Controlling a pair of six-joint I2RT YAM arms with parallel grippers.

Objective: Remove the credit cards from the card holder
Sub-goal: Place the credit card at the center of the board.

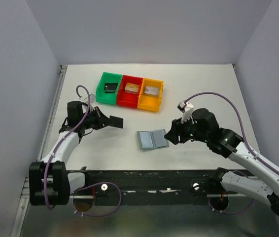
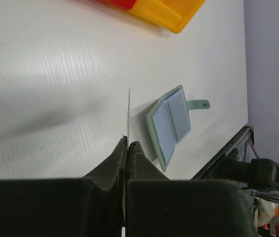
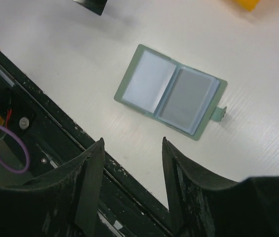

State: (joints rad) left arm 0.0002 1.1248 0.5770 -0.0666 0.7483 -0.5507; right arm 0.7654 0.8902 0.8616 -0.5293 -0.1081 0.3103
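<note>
White ribbed tabletop [image 1: 203,89], pale lilac-grey walls [image 1: 144,29]; card holder [image 1: 152,139] lies open.

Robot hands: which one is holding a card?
The left gripper: its jaws are shut on a black card. The right gripper is open and empty.

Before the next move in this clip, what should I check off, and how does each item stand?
1. The left gripper is shut on the black card: ok.
2. The right gripper is open and empty: ok.
3. The card holder lies open on the table, pockets up: ok.
4. Neither gripper touches the card holder: ok.
5. Cards in the pockets: cannot tell; the pocket beside the closing tab looks grey, perhaps a card.
</note>
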